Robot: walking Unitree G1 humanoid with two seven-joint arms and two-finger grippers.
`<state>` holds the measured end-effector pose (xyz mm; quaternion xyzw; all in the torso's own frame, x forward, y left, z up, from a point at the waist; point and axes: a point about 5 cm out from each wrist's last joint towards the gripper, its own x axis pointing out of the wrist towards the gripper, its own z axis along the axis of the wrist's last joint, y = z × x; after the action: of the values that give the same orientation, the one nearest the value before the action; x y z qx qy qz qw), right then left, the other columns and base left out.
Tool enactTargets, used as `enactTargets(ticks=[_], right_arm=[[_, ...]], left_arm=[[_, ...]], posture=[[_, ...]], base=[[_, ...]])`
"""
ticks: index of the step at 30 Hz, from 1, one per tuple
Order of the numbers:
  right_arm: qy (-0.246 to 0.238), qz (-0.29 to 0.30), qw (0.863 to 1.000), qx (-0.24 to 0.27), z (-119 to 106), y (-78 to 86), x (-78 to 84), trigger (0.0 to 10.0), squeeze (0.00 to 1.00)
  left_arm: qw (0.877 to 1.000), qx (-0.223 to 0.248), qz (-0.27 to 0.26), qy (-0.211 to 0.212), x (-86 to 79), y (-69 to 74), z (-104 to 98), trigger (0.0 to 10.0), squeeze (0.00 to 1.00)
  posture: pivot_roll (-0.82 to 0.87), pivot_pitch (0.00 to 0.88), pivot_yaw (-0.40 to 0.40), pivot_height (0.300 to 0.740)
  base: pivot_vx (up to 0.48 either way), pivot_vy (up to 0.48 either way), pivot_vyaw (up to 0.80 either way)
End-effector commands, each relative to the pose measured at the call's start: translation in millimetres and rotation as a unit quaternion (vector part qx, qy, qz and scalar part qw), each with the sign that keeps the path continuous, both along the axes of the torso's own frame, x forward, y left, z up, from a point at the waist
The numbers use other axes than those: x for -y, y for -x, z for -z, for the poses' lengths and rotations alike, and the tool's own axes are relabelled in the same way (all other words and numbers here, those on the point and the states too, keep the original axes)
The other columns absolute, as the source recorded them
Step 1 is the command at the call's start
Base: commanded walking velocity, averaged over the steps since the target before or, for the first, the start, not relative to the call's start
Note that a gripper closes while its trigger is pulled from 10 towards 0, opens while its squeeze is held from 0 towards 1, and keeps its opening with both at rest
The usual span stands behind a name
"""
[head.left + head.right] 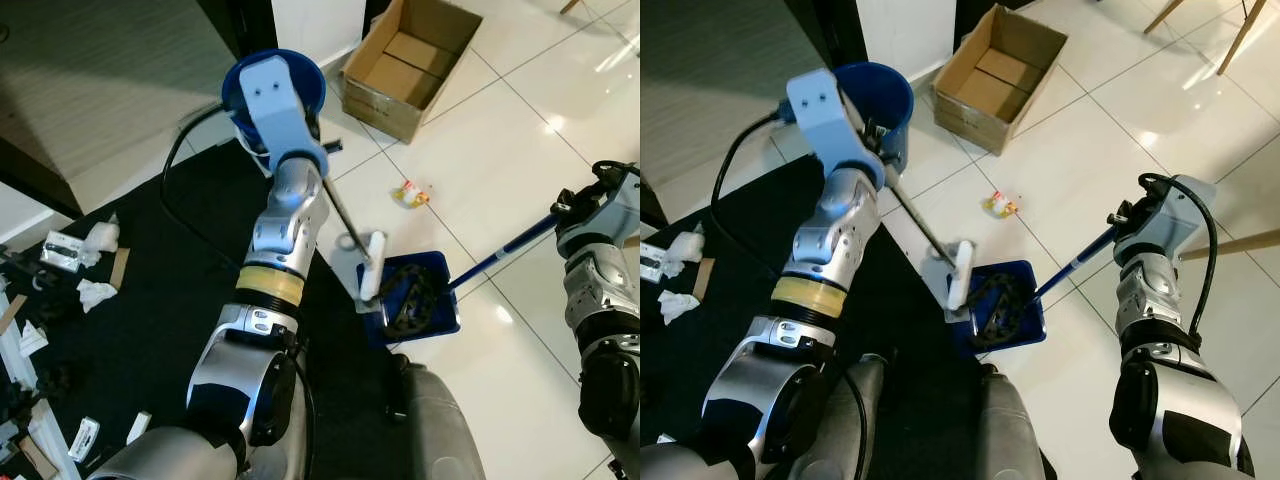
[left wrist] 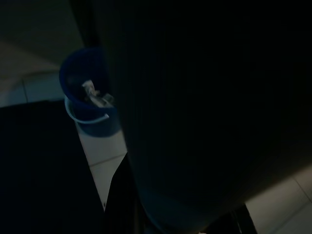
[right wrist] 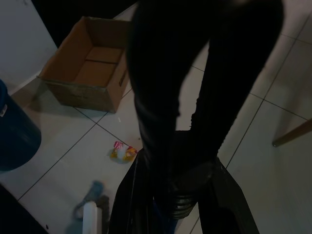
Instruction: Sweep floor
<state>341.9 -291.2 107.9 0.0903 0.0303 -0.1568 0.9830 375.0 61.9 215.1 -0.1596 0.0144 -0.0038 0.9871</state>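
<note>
My left gripper (image 1: 318,152) is up by the blue bucket (image 1: 305,78), shut on the thin dark broom handle (image 1: 345,215). The handle slants down to the white brush head (image 1: 372,265), which rests at the left rim of the blue dustpan (image 1: 443,312). Black tangled debris (image 1: 405,295) lies inside the pan. My right gripper (image 1: 1125,222) is shut on the pan's long blue handle (image 1: 505,250), at the right. A small red and yellow wrapper (image 1: 411,194) lies on the white tiles just beyond the pan.
An open cardboard box (image 1: 410,65) stands on the tiles at the back. A black rug (image 1: 150,300) covers the left, with white paper scraps (image 1: 100,240) and packets along its left edge. A wooden chair leg (image 1: 1240,242) shows at the right.
</note>
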Motion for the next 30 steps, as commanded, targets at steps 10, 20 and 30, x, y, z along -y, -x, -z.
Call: enactTargets(ticks=[10,20,30], right_arm=[[-0.044,0.003,0.998,-0.054,30.1,11.0,-8.8,10.0,0.00],[-0.048,0.008,0.998,-0.050,28.4,11.5,-5.3,10.0,0.00],[-0.050,0.004,0.997,-0.053,34.5,14.7,-8.6,10.0,0.00]], left_arm=[[0.987,0.030,0.153,-0.034,13.6,13.0,-61.5,10.0,0.00],[0.983,0.109,0.096,-0.114,-56.4,0.4,-95.2,10.0,0.00],[0.935,0.060,0.183,-0.299,-60.6,14.7,-23.8,10.0,0.00]], posture=[[0.13,0.322,0.021,0.740],[0.13,0.302,0.002,0.740],[0.12,0.294,-0.001,0.740]], base=[[0.000,0.000,0.00],[0.000,0.000,0.00],[0.000,0.000,0.00]])
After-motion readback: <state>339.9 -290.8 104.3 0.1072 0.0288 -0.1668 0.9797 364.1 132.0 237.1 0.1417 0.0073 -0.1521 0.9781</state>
